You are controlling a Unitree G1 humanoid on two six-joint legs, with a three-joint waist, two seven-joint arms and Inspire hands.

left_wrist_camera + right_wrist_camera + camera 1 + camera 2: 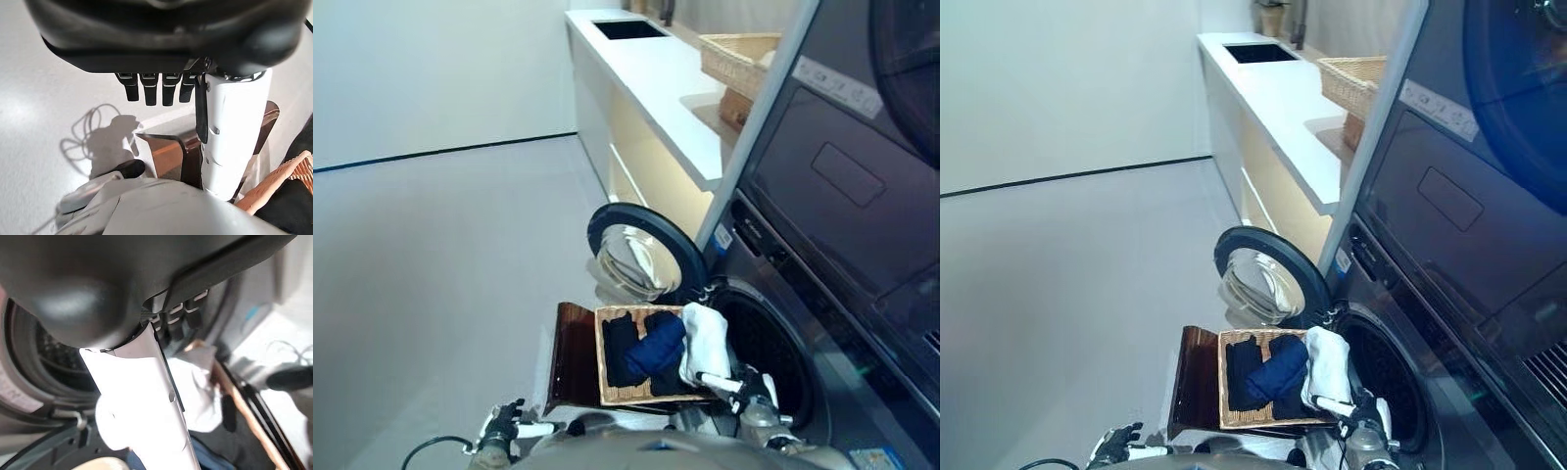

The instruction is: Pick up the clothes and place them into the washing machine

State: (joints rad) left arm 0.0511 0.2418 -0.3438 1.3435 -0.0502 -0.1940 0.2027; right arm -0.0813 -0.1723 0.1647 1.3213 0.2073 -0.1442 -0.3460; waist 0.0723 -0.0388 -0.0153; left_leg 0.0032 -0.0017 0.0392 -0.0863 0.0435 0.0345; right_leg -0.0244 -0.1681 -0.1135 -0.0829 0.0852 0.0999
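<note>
In the left eye view a rectangular woven wicker basket (603,362) sits on a dark brown wooden stool (574,357) just in front of the dark grey front-loading washing machine (822,323). The machine's round glass-windowed door (644,253) stands swung open beyond the basket. In the basket lie a black garment (620,348), a navy blue garment (658,345) and a crumpled white garment (706,338), the white one nearest the machine's open drum (766,351). The right hand (744,384) hovers at the basket's corner nearest the drum, beside the white garment. The left hand (509,425) hangs low, on the far side of the stool from the machine.

In the right eye view a second wicker basket (1351,80) rests on the white countertop (1278,98) beyond the machine.

In the left wrist view the left hand's fingers (152,87) are relaxed, holding nothing, above the floor beside the stool.

In the right wrist view the right hand's fingers (177,316) reach loosely toward the white garment and grasp nothing; the drum shows behind.
</note>
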